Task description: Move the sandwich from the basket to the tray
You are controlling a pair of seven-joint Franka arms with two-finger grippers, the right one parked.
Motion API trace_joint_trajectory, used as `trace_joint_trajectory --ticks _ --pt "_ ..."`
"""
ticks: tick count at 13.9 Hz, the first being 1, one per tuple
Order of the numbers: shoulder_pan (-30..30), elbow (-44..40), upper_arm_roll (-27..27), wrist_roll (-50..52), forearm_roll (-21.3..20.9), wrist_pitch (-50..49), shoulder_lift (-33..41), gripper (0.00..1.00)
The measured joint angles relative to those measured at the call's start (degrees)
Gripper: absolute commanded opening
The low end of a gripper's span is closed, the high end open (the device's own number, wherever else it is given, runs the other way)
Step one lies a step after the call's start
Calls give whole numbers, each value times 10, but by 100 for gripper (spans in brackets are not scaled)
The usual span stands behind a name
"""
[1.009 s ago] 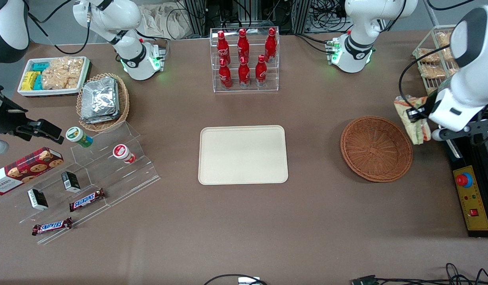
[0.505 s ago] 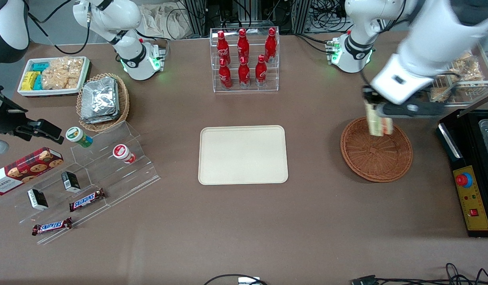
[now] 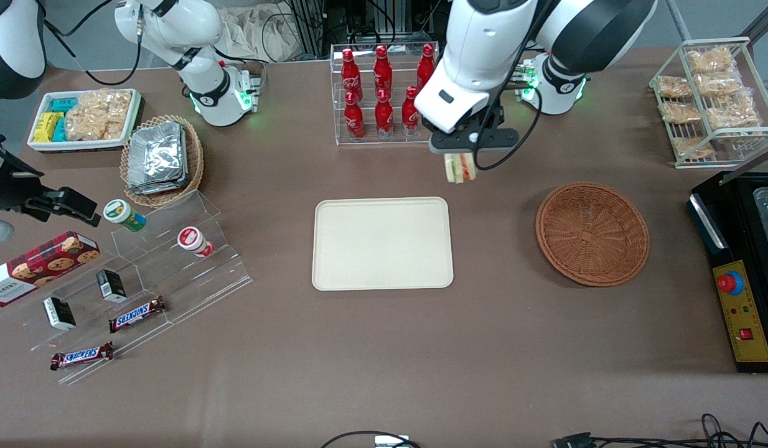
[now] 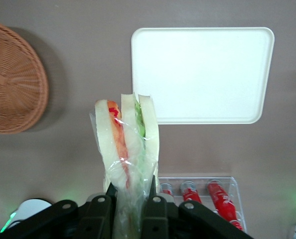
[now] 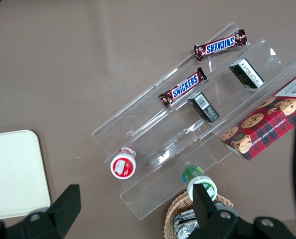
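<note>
The clear-wrapped wedge sandwich of white bread with green and pink-orange filling (image 3: 460,168) is held in the air by the left arm's two-finger gripper (image 3: 461,160), whose fingers (image 4: 151,199) are closed tightly on the wrapper's end so that the wedge hangs below them. It is carried above bare brown tabletop, just off the corner of the large flat cream-beige rectangular tray (image 3: 383,243) that lies farthest from the front camera and toward the working arm's end, and nearer to the camera than the clear acrylic rack of red bottles (image 3: 384,93). The tray's surface is bare out to its low rim, with open table seen all around it. The round reddish-brown woven basket (image 3: 592,233) is seen standing empty, well apart from the tray, toward the working arm's end of the table.

Earlier the sandwich was held over the basket's rim; since then it has been carried away from the basket and brought close to the tray, while tray and basket have been left unmoved.
</note>
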State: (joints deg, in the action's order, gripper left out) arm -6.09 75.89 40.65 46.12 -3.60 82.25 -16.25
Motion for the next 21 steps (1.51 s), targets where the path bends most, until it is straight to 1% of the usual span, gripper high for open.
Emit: trace_joint_trajectory --ticks 2,4,7,9,11,13,16,18,19,20,21 --pt "3 12 0 -10 -1 36 -21 26" --pt "5 60 -1 -34 -10 99 -32 26" --pt "4 183 -1 -42 -49 242 -37 26" --pt "4 271 -6 -42 -66 353 -43 26" --pt "5 331 -17 -42 -84 440 -60 26" --pt "5 351 -30 -41 -124 479 -93 26" --pt "6 352 -50 -17 -182 537 -153 26" --pt "6 349 -54 4 -202 558 -184 26" --pt "6 346 -54 7 -204 561 -191 32" --pt "6 343 -53 8 -204 561 -193 63" --pt "6 342 -53 9 -204 561 -193 100"
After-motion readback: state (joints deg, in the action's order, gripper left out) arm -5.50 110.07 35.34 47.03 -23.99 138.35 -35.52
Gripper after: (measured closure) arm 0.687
